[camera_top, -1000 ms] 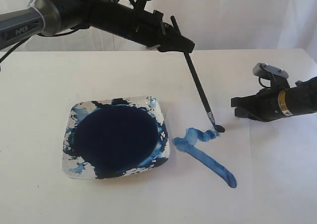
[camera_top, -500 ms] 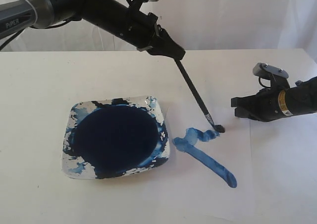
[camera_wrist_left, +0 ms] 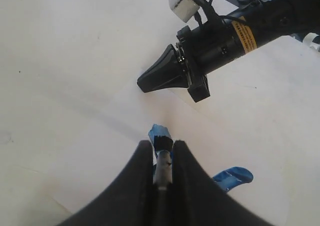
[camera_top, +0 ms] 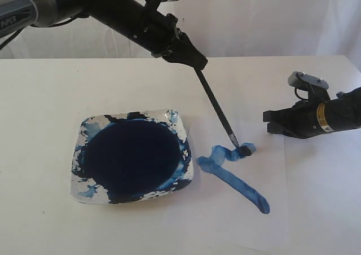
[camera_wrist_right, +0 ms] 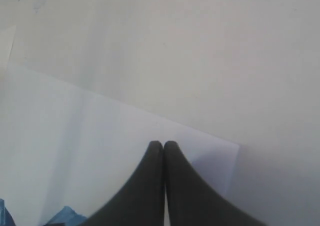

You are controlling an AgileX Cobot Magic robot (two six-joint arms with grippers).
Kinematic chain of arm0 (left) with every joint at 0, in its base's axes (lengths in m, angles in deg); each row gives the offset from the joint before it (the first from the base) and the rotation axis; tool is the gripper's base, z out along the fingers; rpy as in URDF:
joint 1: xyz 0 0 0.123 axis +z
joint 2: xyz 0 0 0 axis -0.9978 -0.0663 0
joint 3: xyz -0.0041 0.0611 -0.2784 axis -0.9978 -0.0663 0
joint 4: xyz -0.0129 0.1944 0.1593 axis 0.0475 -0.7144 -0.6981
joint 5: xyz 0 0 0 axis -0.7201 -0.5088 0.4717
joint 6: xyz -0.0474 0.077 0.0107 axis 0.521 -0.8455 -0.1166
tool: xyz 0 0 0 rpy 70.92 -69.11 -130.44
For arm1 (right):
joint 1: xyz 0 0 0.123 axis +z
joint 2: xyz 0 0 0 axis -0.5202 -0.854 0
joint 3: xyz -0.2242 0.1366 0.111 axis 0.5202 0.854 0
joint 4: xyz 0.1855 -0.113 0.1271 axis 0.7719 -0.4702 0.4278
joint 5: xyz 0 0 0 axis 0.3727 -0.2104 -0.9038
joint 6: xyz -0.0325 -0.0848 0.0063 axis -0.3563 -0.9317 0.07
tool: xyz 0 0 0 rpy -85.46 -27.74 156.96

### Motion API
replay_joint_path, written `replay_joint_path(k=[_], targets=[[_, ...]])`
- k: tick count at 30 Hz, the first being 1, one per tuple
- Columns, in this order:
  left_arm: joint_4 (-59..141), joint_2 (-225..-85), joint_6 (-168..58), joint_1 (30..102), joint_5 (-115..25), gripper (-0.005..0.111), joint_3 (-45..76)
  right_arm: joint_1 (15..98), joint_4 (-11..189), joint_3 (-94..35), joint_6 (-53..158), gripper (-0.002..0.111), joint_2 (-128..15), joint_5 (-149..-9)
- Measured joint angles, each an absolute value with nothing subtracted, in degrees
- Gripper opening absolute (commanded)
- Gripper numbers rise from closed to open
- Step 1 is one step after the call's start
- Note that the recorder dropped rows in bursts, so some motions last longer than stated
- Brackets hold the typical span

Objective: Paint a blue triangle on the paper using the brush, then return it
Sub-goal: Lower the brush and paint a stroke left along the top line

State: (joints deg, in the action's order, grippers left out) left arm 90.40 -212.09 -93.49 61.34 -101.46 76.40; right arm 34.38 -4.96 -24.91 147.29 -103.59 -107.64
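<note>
Swinging inward, the left claw (camera_top: 196,63), clamped on the brush (camera_top: 217,105), drags the bristles below it across the paper (camera_top: 282,198). The blue triangle (camera_top: 237,181) still lacks a side. The right claw (camera_top: 268,123) sits closed.

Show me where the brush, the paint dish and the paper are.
brush (camera_top: 216,105), exterior view, middle of the black handle.
paint dish (camera_top: 78,181), exterior view, stained left rim.
paper (camera_top: 265,170), exterior view, bare white part beside the stroke.

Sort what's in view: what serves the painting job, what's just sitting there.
In the job: brush, held by the left gripper; paper; blue triangle, unfinished; paint dish.
Sitting by: right gripper, shut, at the paper's edge; white backdrop.
</note>
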Motion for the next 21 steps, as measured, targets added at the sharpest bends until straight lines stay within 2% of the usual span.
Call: replay_joint_path(k=[21], targets=[[77.22,-206.78,-82.94,60.76,-103.08,0.000,76.40,34.38,-4.96,-24.91,147.29,0.000,-103.59,-107.56]])
